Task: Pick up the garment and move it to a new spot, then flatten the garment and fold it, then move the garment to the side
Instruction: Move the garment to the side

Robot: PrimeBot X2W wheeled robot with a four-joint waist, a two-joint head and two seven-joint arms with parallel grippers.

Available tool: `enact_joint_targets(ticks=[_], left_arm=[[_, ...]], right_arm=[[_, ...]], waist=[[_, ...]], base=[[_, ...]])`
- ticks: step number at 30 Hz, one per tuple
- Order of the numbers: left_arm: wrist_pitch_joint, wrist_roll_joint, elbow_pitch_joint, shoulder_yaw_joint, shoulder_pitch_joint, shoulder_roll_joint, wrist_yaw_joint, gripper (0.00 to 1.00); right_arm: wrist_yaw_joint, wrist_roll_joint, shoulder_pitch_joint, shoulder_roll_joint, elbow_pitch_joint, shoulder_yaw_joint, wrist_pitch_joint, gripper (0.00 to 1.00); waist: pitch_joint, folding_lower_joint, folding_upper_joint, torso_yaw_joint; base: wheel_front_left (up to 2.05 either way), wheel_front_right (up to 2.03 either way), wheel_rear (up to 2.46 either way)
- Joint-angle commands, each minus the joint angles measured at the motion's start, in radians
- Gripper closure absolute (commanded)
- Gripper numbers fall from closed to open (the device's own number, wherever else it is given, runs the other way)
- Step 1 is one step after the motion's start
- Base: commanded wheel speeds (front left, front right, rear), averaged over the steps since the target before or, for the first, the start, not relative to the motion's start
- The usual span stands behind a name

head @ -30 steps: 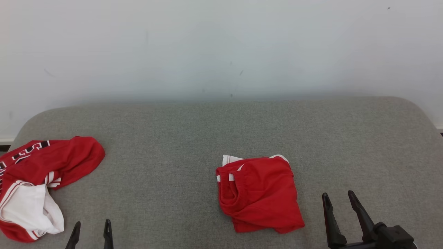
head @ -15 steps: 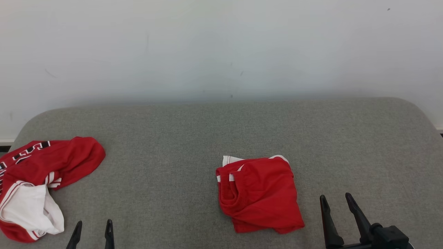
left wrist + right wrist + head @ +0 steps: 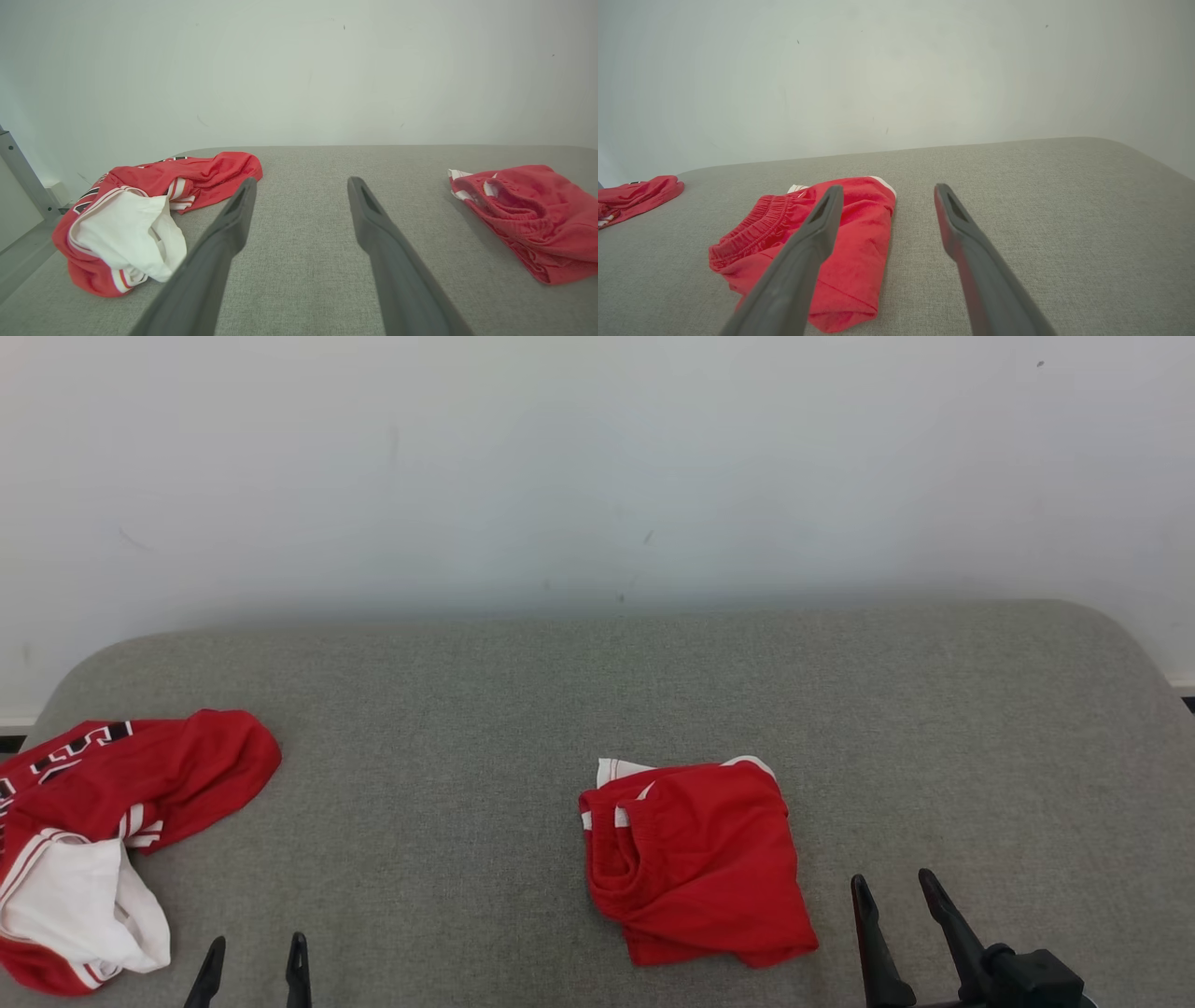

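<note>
Plainly both arms are idle for the moment: the left gripper (image 3: 257, 943) hangs low over the near edge of the grey fabric-covered desk (image 3: 467, 709) with its two fingers (image 3: 383, 242) spread wide and nothing between them, and the right gripper (image 3: 892, 882) is likewise released and empty. Two garments lie on the desk, well apart. Near the middle, a little toward the right, sit the red shorts (image 3: 695, 859), which look folded into a compact, roughly square bundle, elastic waistband at the far-left corner and a bit of white trim showing. At the far left edge sprawls a crumpled red-and-white jersey (image 3: 140, 775), white lining turned out at its near end, its long axis running diagonally from the near left up toward the far right. I would guess the shorts are done, or want only a nudge aside, and the jersey is the piece to be fetched. What matters is that the jersey lies to the left of the left gripper and slightly ahead of it, so that arm is much the nearer; the shorts lie just left of and ahead of the right gripper, within its easy reach. Neither garment is touched by any finger.
</note>
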Motion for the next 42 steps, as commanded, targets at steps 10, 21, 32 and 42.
enact_joint_targets(ticks=[10, 21, 32, 42], left_arm=[[-0.003, 0.018, 0.037, 0.002, -0.004, 0.003, 0.006, 0.00], [-0.003, 0.024, 0.054, 0.003, -0.011, 0.002, 0.025, 0.00], [0.034, -0.008, 0.040, -0.011, -0.013, 0.008, 0.022, 0.00], [0.053, -0.025, 0.031, -0.015, -0.002, 0.013, 0.032, 0.00]], right_arm=[[-0.002, -0.010, -0.006, 0.000, 0.014, 0.004, -0.005, 0.00], [-0.002, -0.020, -0.001, -0.002, 0.012, 0.008, -0.005, 0.00], [-0.002, -0.027, -0.003, -0.002, 0.017, 0.006, -0.005, 0.00], [-0.002, -0.029, -0.001, 0.000, 0.023, 0.005, -0.005, 0.00]], waist=[[-0.004, 0.0001, 0.0000, -0.001], [-0.006, 0.0001, 0.0000, 0.000], [-0.007, 0.0001, 0.0000, 0.001], [-0.006, 0.0001, 0.0000, 0.000]], base=[[0.00, 0.00, 0.00], [0.00, 0.00, 0.00], [0.00, 0.00, 0.00], [0.00, 0.00, 0.00]])
